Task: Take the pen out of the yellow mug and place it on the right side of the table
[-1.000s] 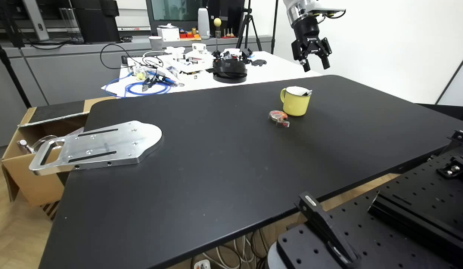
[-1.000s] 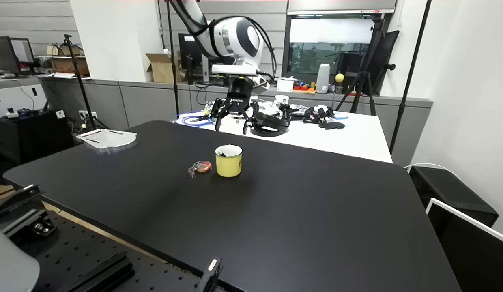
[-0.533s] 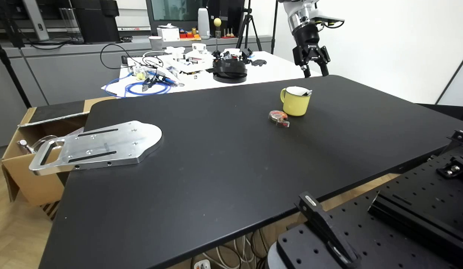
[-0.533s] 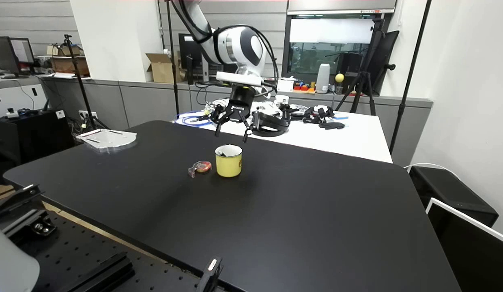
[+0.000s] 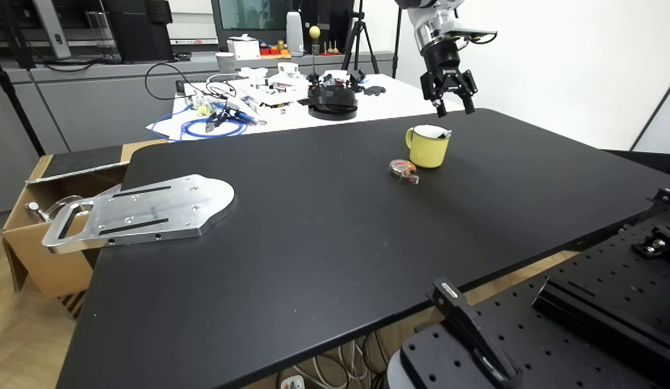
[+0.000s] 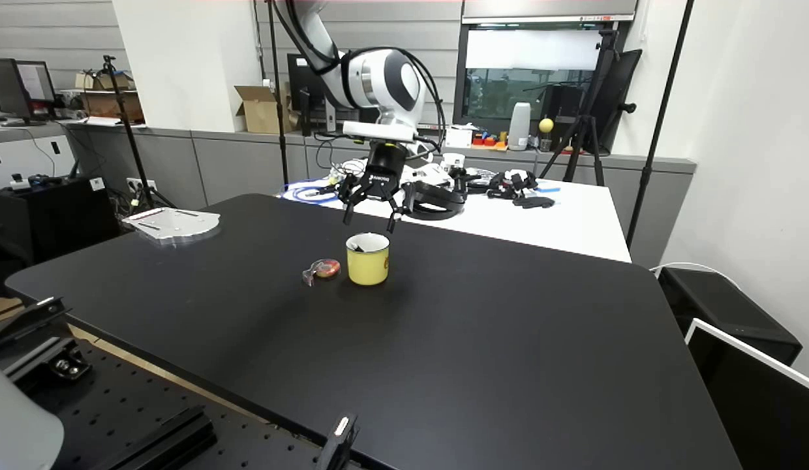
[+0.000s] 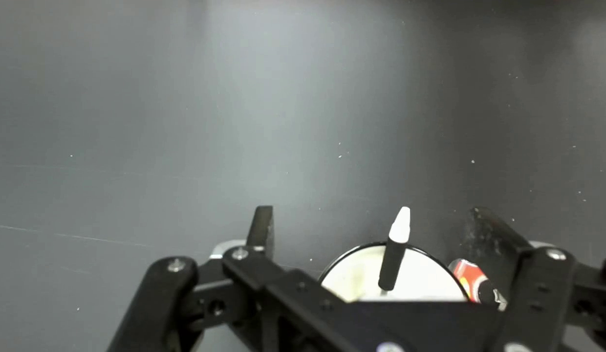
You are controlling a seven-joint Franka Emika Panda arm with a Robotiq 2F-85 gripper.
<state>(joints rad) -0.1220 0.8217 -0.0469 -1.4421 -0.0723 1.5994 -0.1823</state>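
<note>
The gripper (image 6: 368,226) has moved down since the earlier frames: in both exterior views its fingertips sit lower, nearer the yellow mug (image 6: 368,269). The mug retains its position on the black table (image 6: 509,339).

Gripper state: released. The two fingers (image 7: 260,226) stand spread wide apart. In the wrist view they reach in from the bottom of the frame, one left of centre, one toward the right. In both exterior views the fingertips are above the mug rim and apart from it.

Pen location: the pen (image 7: 393,259) is in the yellow mug, tilted. In the wrist view its dark body shows over the pale interior at lower right of centre; its white end projects past the rim toward the top of the frame.

The mug stands upright. In an exterior view it occupies the upper right, handle to the left. A small red-and-clear item (image 5: 404,170) lies just beside it, at lower left. At the left of that frame, a metal plate (image 5: 151,208) extends past the table edge above a cardboard box (image 5: 48,265).
</note>
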